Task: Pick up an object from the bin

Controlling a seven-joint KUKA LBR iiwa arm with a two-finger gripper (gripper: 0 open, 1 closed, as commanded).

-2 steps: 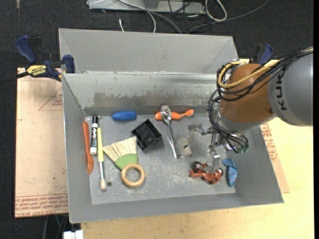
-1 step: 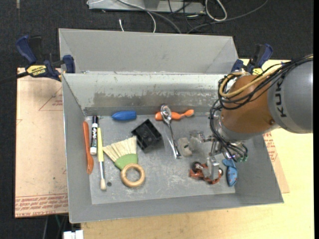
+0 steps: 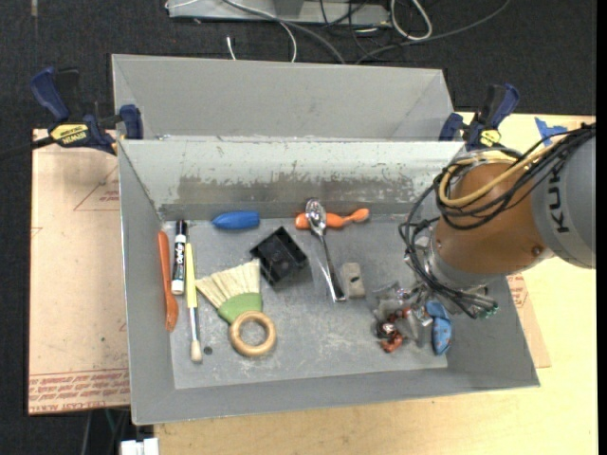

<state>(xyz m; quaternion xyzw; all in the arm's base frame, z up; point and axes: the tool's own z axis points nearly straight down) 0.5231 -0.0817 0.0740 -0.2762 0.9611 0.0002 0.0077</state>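
The gripper (image 3: 408,316) is seen low over the bin's floor (image 3: 313,354), close to the front right corner in the camera view. It sits under the arm's orange cover (image 3: 488,226) and looped cables. Whether the gripper is spread or pressed together cannot be told, since it is masked by its own wiring. A small red and dark thing (image 3: 387,336) is found just beside its lower end, toward the front. A blue piece (image 3: 440,333) lies on the metal just to the gripper's right. Whether either is gripped cannot be told.

The floor is a dull grey sheet, scuffed and scratched, and sloped grey walls rise from it. A worn, streaked band is seen along the foot of the back wall (image 3: 285,183).

Near the gripper, to its left, a small grey block (image 3: 353,278) and a metal spoon (image 3: 324,254) are laid. An orange thing (image 3: 353,218) is tucked behind the spoon's bowl. Farther left are placed a black boxy part (image 3: 278,254), a brush (image 3: 232,292) with pale bristles and a green handle, and a wooden ring (image 3: 253,335). Well apart from the gripper, by the left wall, an orange pen (image 3: 168,282), a white marker (image 3: 178,254) and a wooden stick (image 3: 193,301) are laid side by side. A blue oblong (image 3: 235,220) rests at the back wall's foot.

The bin is set on a pale wooden tabletop, and loose room cables (image 3: 327,17) are trailed behind it.
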